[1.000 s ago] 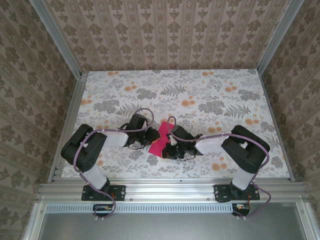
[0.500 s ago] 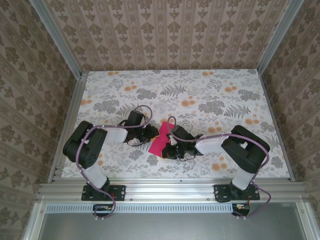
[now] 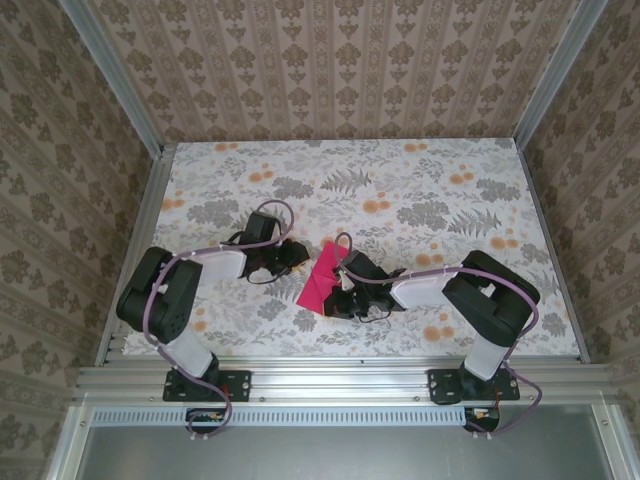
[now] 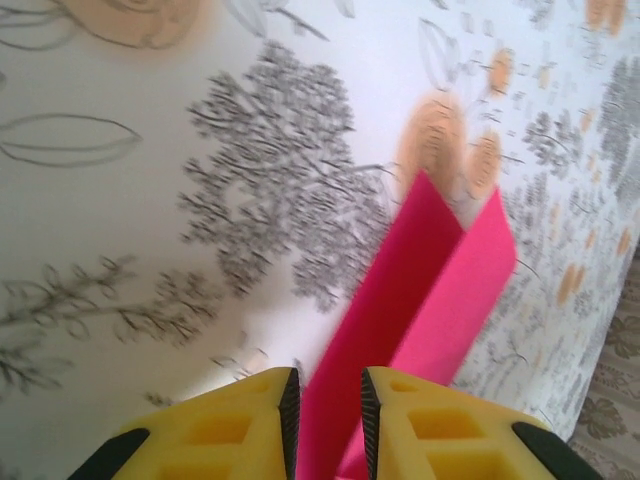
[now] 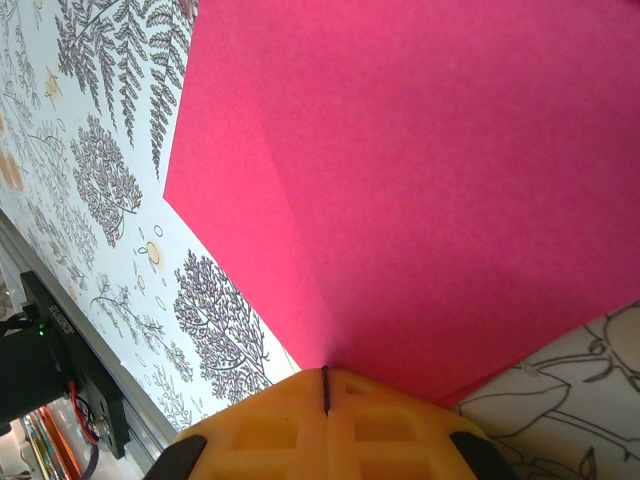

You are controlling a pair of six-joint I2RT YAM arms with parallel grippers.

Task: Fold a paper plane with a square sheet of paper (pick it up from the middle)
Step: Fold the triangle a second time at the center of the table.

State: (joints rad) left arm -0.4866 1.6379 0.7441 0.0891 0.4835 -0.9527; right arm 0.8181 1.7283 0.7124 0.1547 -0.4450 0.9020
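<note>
The square sheet of paper (image 3: 320, 277) lies on the worktop (image 3: 420, 190) a little toward 6 o'clock from its middle, partly folded. From the left wrist it reads as two long flaps meeting along a valley that runs toward 1 o'clock. The right pincer (image 5: 325, 385) is clenched on the sheet at its 5 o'clock corner, with the pink paper fanning out from between the closed tips. The left pincer (image 4: 328, 400) sits at the sheet's 9 o'clock side with its jaws a narrow slit apart. Pink shows through that slit, but I cannot tell whether the edge is actually inside it or merely behind it.

The step looks like setting a long crease. To do it well, the right grip should hold firm as an anchor and not tug, since paper this thin will probably buckle. The left pincer would best come in low from 9 o'clock and check that the two flaps' edges line up. It could then press or pinch along the fold from the anchored end out toward 1 o'clock, in one smooth pass.
</note>
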